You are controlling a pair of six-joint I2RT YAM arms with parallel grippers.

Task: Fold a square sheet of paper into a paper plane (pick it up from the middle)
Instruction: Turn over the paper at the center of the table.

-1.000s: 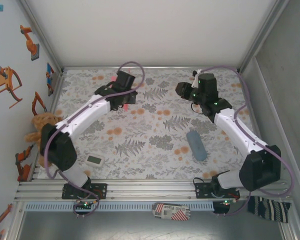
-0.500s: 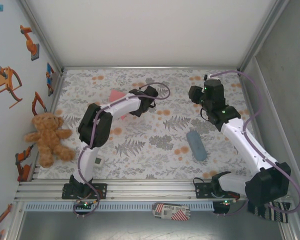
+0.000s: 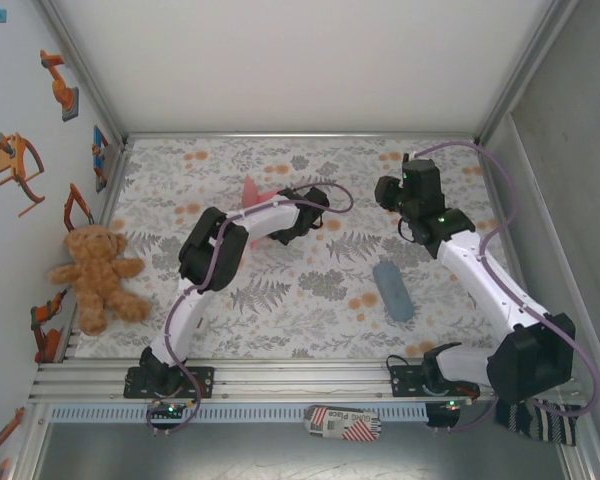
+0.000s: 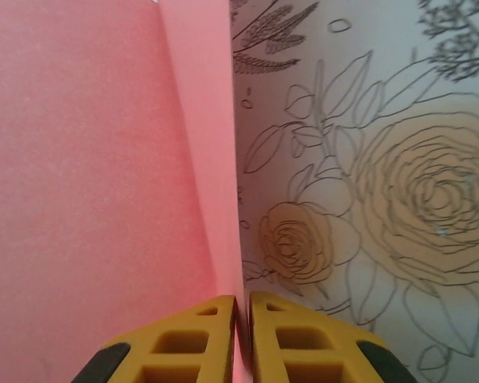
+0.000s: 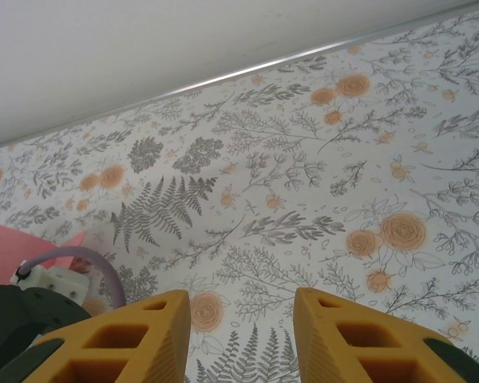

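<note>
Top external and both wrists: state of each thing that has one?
square sheet of paper: creased, pinched at one edge
left gripper: shut on the sheet
right gripper: open, empty
grey-blue pouch: lying flat, apart from both grippers

paper left of pouch

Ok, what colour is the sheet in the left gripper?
Plain salmon-pink; the square sheet of paper shows best in the left wrist view.
</note>
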